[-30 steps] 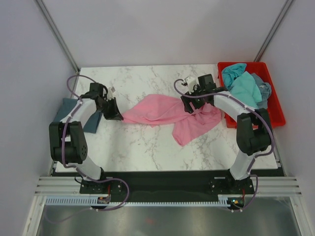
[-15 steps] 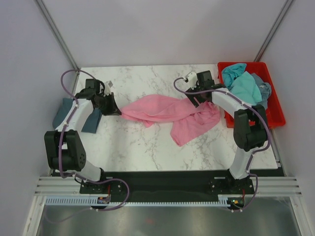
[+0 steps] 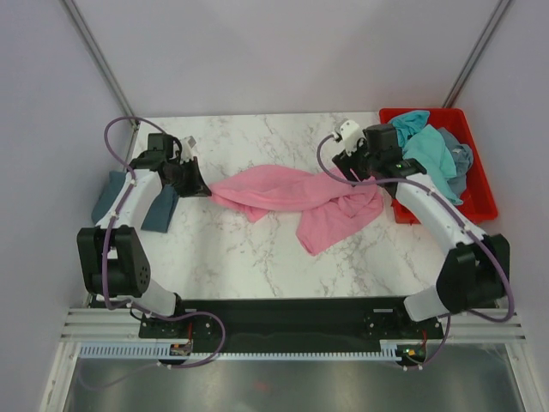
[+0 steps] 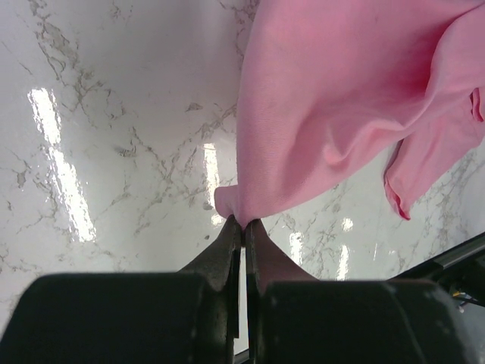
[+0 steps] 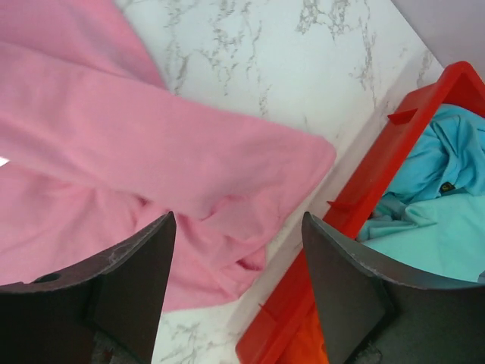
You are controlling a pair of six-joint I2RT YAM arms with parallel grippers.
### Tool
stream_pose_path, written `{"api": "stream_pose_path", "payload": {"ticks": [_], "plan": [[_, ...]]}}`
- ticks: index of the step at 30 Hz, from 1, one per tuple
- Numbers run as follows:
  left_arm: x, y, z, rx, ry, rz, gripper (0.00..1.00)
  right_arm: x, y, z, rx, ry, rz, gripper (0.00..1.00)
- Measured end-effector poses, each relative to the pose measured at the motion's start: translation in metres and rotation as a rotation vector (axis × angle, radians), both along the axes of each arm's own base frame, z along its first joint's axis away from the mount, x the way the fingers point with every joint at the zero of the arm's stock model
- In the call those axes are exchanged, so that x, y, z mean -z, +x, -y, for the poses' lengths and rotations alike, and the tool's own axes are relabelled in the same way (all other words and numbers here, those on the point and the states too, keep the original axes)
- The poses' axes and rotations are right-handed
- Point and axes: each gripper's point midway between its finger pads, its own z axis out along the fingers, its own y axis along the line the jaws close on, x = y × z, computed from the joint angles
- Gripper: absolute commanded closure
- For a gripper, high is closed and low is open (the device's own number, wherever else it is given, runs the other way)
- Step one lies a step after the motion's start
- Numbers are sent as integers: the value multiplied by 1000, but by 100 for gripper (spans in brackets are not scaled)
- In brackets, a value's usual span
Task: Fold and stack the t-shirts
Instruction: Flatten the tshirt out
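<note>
A pink t-shirt [image 3: 292, 193] lies crumpled and stretched across the middle of the marble table [image 3: 249, 249]. My left gripper [image 3: 204, 190] is shut on the shirt's left end; in the left wrist view its tips [image 4: 244, 224] pinch a fold of pink cloth [image 4: 318, 114]. My right gripper [image 3: 350, 169] hangs open over the shirt's right end beside the red crate. In the right wrist view its jaws [image 5: 239, 216] stand wide apart with nothing between them, above pink cloth [image 5: 114, 152]. A folded slate-blue t-shirt [image 3: 111, 196] lies at the table's left edge under my left arm.
A red plastic crate [image 3: 482, 196] stands at the back right, holding a turquoise t-shirt [image 3: 425, 150] and a grey-blue one [image 3: 464, 159]. In the right wrist view the crate's rim [image 5: 364, 189] is just right of the pink cloth. Walls close in on both sides.
My right gripper has lifted off the pink shirt and shifted right toward the crate. My left gripper has lifted the shirt's left end slightly.
</note>
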Motion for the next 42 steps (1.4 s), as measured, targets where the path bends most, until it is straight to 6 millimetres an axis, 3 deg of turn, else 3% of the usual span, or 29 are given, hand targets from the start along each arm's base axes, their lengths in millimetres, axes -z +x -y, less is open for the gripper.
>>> {"api": "stream_pose_path", "payload": {"ticks": [2,4,9,13,25,42], "plan": [[0,0,0,0,0,-1,98,-12,-21,-1,-49,17,24,28],[0,2,0,0,0,-1,98,-4,-45,-2,-99,19,2,30],[-2,8,0,0,1,5,98,73,-87,4,-163,-38,-229,39],[-2,8,0,1,1,5,98,108,-105,8,-201,-73,-344,43],[-2,9,0,1,1,5,98,145,-106,8,-252,-118,-440,44],[-2,9,0,1,1,5,98,143,-81,3,-245,-122,-390,47]]}}
